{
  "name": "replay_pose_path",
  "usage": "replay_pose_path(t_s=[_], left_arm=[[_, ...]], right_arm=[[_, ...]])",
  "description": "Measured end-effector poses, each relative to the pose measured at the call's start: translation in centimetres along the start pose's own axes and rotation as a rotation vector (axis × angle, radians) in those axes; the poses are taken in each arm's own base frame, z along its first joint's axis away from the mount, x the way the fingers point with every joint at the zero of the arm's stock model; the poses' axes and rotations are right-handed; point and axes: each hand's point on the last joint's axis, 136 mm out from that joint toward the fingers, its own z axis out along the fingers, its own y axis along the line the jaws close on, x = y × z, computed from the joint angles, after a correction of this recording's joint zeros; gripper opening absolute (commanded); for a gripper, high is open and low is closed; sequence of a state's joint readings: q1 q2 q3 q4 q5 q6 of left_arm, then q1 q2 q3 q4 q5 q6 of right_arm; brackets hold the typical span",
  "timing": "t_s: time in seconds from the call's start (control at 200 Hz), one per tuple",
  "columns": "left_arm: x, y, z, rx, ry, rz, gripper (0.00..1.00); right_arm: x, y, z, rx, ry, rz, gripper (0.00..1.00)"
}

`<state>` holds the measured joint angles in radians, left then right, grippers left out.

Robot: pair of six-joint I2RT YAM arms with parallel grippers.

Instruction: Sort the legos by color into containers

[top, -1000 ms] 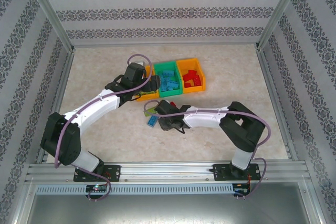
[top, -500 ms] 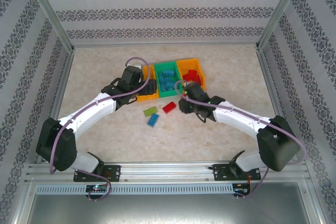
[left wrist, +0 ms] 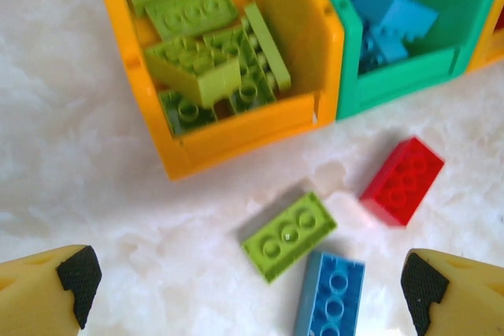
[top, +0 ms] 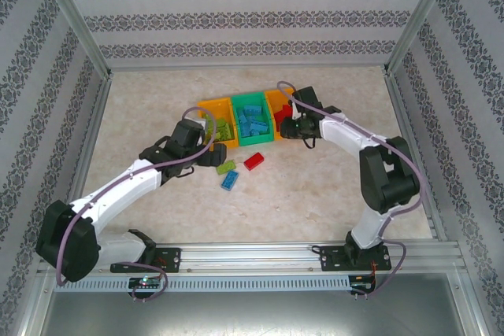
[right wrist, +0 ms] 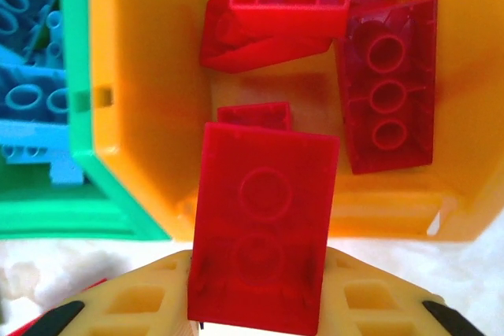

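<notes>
Right pincer (right wrist: 256, 316) clamps red brick (right wrist: 264, 234) over red-filled bin (right wrist: 142, 116); left pincer (left wrist: 248, 285) spread wide.

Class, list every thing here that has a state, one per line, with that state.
Left hand, open.
Right hand, shut on held red brick.
Left bin, holds lime bricks.
Green bin, holds blue bricks.
Right bin, holds red bricks.
Loose lime brick, on table.
Loose blue brick, on table.
Loose red brick, on table.

Right gripper (top: 292, 121) (red brick (right wrist: 264, 234) clamped) reached the right bin (right wrist: 142, 116).
</notes>
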<state>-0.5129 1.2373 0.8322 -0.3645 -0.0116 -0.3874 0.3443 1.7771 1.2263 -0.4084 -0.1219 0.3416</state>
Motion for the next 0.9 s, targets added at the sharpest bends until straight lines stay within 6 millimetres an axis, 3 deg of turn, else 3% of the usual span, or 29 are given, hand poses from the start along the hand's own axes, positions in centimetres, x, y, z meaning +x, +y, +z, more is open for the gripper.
replay_pose_path(t_s=[0.26, 0.425, 0.634, 0.764, 0.899], left_arm=[[5.8, -0.2, 0.1, 0.025, 0.116, 0.045, 1.0], [6.9, -0.7, -0.5, 0.047, 0.123, 0.054, 1.0], [8.2, -1.8, -0.3, 0.072, 0.154, 0.064, 0.97], [9.4, -2.2, 0.6, 0.065, 0.203, 0.074, 0.92], [10.6, -2.7, 1.9, 0.058, 0.265, 0.087, 0.88]], right_arm=[[-3.6, 0.0, 1.5, -0.009, -0.013, 0.025, 0.36], [-5.2, 0.4, 2.2, -0.013, -0.025, 0.027, 0.46], [-5.3, 0.4, 2.2, -0.015, -0.027, 0.054, 0.62], [-5.0, 0.6, 1.3, -0.027, -0.046, 0.069, 0.68], [-4.7, 0.8, -1.1, -0.044, -0.083, 0.071, 0.71]])
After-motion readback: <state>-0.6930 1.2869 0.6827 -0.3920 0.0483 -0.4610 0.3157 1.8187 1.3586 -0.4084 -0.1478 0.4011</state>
